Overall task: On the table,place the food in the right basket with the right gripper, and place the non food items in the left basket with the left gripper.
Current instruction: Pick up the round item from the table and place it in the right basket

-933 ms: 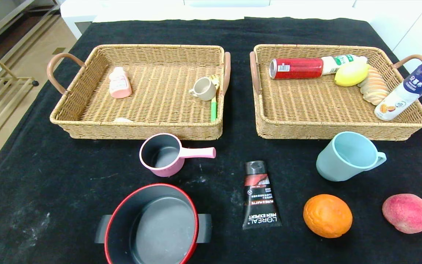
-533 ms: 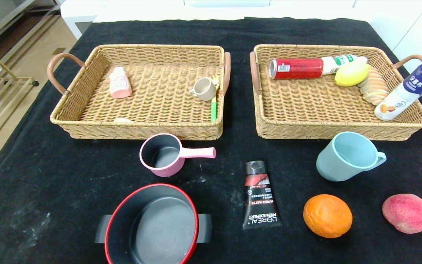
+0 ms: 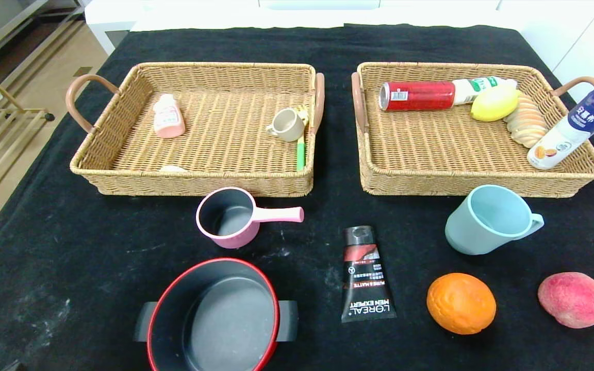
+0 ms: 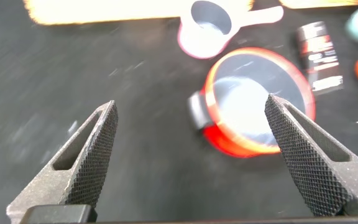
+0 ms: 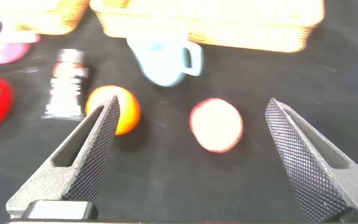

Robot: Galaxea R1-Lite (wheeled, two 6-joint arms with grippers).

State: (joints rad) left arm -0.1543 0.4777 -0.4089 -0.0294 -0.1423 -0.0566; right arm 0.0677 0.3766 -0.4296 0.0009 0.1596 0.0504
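Nothing on the table [image 3: 96, 257] is seen to have shifted. Both claws, left claw [image 4: 191, 158] and right claw [image 5: 191, 158], are held spread above it. The red-rimmed pot [image 3: 214, 315] lies at 6 o'clock of the pink saucepan [image 3: 227, 216]; the orange [image 3: 461, 303] sits beside the peach [image 3: 572, 299], the blue mug [image 3: 485, 219] between them and the right basket [image 3: 477, 183].

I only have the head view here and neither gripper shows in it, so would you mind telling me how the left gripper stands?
Observer: The left gripper is open, empty, hanging above the black cloth with the red-rimmed pot ahead of it.
Operator: Thank you. And the right one?
Observer: The right gripper is open too, holding nothing.
Operator: What lies before it?
Observer: The peach sits between its fingers in that view, the orange off to one side.
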